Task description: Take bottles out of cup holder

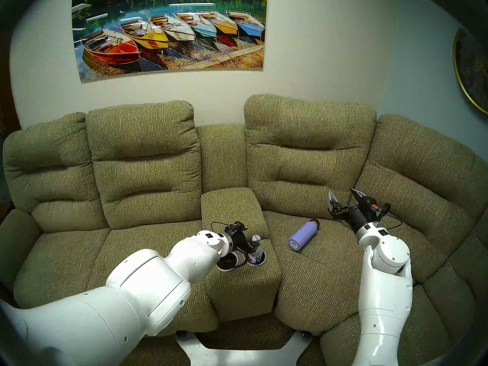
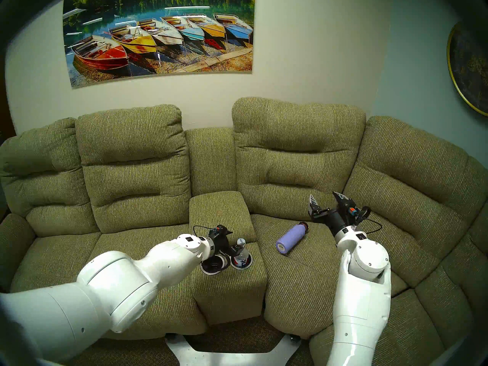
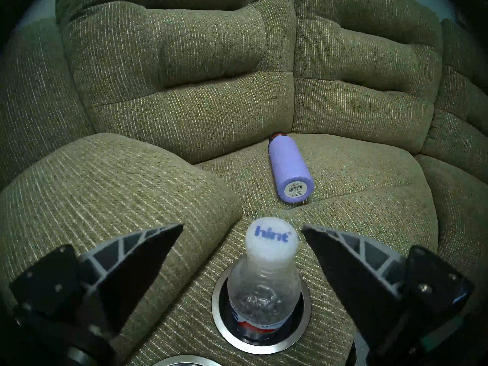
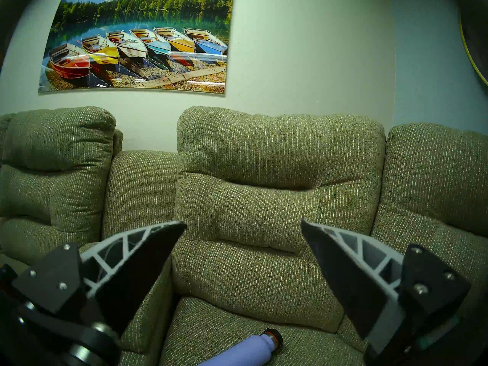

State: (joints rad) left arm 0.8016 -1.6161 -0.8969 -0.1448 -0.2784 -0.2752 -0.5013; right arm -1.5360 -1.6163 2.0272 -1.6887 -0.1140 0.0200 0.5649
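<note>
1. Our left hand (image 3: 241, 232) gapes wide, empty, straddling the upright hint water bottle (image 3: 264, 286).
2. Bottle stands in the cup holder (image 3: 221, 328), directly ahead; our right hand (image 1: 344, 199) is far.

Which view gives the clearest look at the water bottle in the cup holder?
The left wrist view: the bottle fills the centre, cap and label visible. Both head views show it small, partly hidden by the left gripper. The right wrist view misses it.

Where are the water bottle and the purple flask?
water bottle (image 3: 270, 241): left wrist view, on its white cap.
purple flask (image 1: 303, 233): head left view, mid-body, lying on the seat.
</note>
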